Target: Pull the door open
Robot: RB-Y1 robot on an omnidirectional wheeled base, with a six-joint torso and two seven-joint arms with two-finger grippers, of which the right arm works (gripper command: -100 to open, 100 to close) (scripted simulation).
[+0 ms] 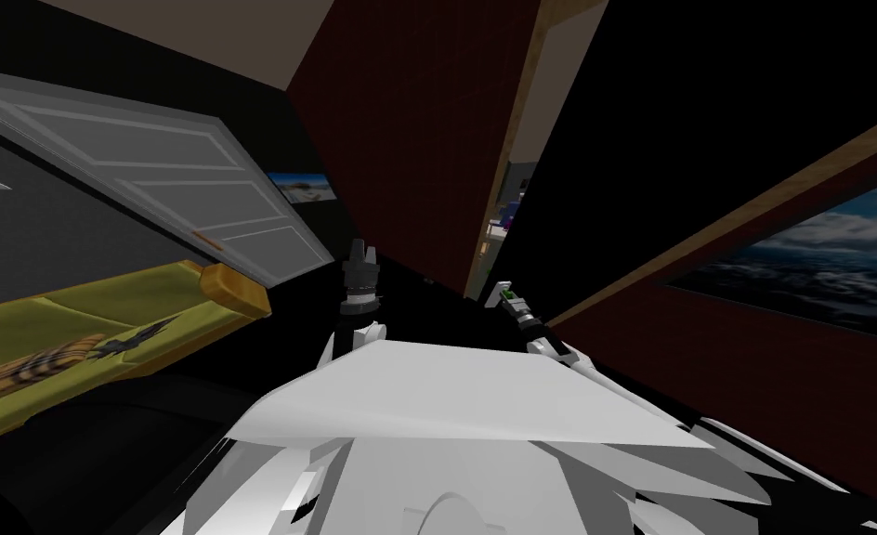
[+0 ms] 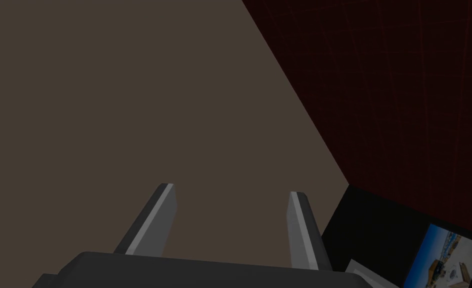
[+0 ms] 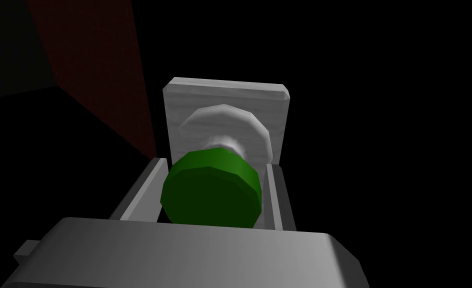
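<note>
While the right gripper (image 3: 214,166) clenches the green knob (image 3: 210,192) jutting from a grey plate (image 3: 225,95) on what seems a black door (image 3: 360,130), the left gripper (image 2: 232,190) hangs released, apart from that knob

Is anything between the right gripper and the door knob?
Nothing visible. The right gripper is shut on the green knob, one finger against each side, in front of the grey plate.

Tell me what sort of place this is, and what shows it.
Likely a lived-in room of a house: an olive-yellow cushioned sofa or bed, a grey panelled door and a framed cloudy-sky picture on a dark red wall. The right gripper clamps a round green door knob.
</note>
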